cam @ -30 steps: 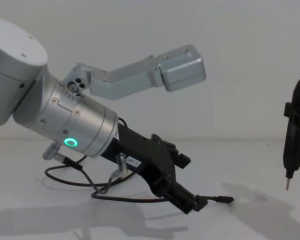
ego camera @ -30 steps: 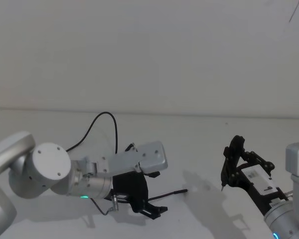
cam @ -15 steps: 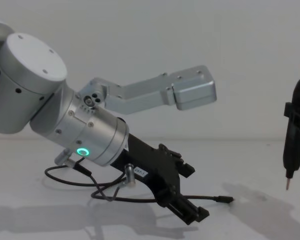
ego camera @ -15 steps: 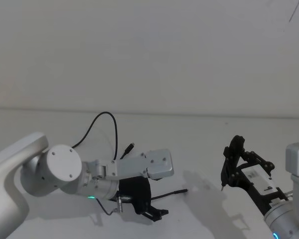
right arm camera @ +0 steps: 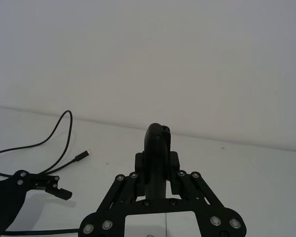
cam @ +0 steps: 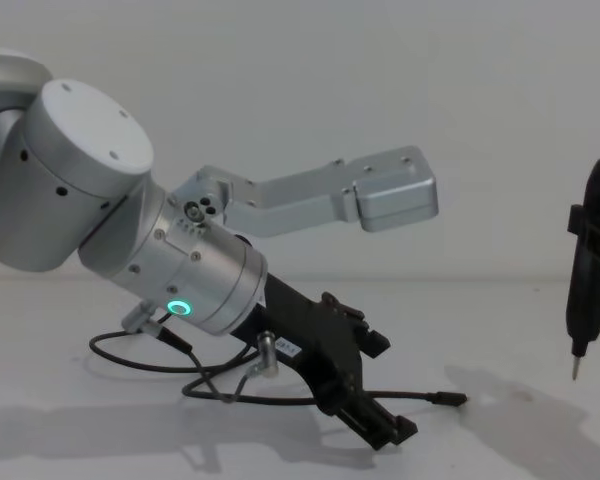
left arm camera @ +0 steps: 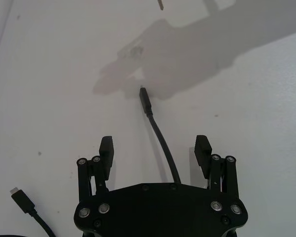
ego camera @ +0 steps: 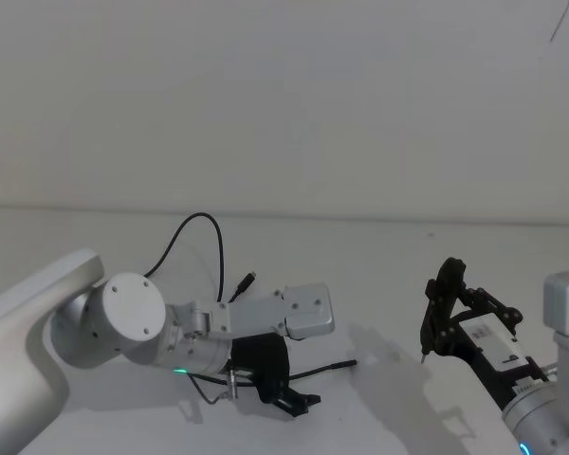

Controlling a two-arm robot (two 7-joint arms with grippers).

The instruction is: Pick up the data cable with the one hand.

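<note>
The data cable is a thin black cord lying in a loop on the white table, one plug near the loop and the other end pointing right. My left gripper is open and low over the table. That end stretch of the cable runs between its fingers without touching them. In the chest view the left gripper tilts down beside the cable. My right gripper hangs at the right, shut on a black pen-shaped tool.
The white table meets a plain white wall behind. The pen-shaped tool's tip hangs above the table to the right of the cable end. A short grey wire with a silver barrel dangles under the left wrist.
My left arm has moved forward and lowered, bringing its open gripper down around the cable's end stretch. The cable and the right arm have not moved.
</note>
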